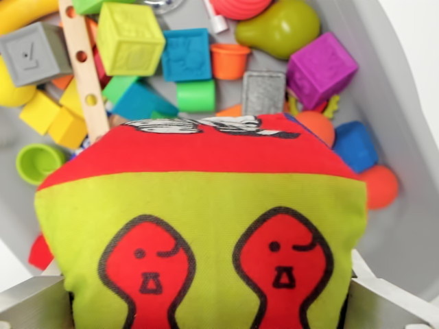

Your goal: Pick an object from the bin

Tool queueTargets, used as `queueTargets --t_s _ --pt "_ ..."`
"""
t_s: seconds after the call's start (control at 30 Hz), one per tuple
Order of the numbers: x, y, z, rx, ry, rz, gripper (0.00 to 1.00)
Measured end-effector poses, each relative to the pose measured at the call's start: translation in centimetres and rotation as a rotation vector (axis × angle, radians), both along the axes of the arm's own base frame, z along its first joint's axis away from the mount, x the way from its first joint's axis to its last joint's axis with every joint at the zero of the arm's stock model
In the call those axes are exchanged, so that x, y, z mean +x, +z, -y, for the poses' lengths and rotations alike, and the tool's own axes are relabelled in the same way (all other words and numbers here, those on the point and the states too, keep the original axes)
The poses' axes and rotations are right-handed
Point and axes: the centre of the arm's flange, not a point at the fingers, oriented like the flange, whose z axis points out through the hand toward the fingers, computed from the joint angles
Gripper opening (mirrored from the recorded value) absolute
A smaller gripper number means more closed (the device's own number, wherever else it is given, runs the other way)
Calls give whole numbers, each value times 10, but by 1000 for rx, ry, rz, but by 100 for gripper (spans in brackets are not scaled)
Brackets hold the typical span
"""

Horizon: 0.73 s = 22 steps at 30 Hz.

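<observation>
The hand (206,301) is clamped on a soft cloth cube (202,226), one metal finger (34,298) showing at the lower left of the wrist view and the other at the lower right, each pressed against a side of the cube. The cube, lime green with red figures and a red top band, fills the lower half of the view and sits directly between the fingers, raised above the bin (405,137) and its contents.

Risks, as judged from this view:
- The cube is fabric and compressible. It bulges outward past the fingers, so the grip may be on yielding material and could slip if the arm moves sharply.
- The far edge of the cube lies close over the wooden strip (84,68) with holes and the orange ball (317,127) beyond the hand. Whether it clears them cannot be confirmed, so a drag or snag is possible.
- The bin wall, to the hand's right, is near. A sideways exit could brush it.

Hidden or unclear:
- The fingertips are cut off by the lower frame edge, so contact depth is not visible.
- Everything directly beneath the cube is concealed.
- A red item (40,252) at the hand's left is mostly hidden and cannot be identified.
- The green pear (281,29) and the yellow block (130,38) beyond the hand are clear; items at the top edge are cropped.
</observation>
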Motion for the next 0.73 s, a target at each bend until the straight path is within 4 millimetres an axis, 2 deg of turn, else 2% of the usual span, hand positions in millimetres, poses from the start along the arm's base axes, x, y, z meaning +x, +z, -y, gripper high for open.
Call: queueTargets --t_s 0.27,0.73 --pt "0 9 0 0 0 0 0" --pt "0 8 0 0 0 -3 0"
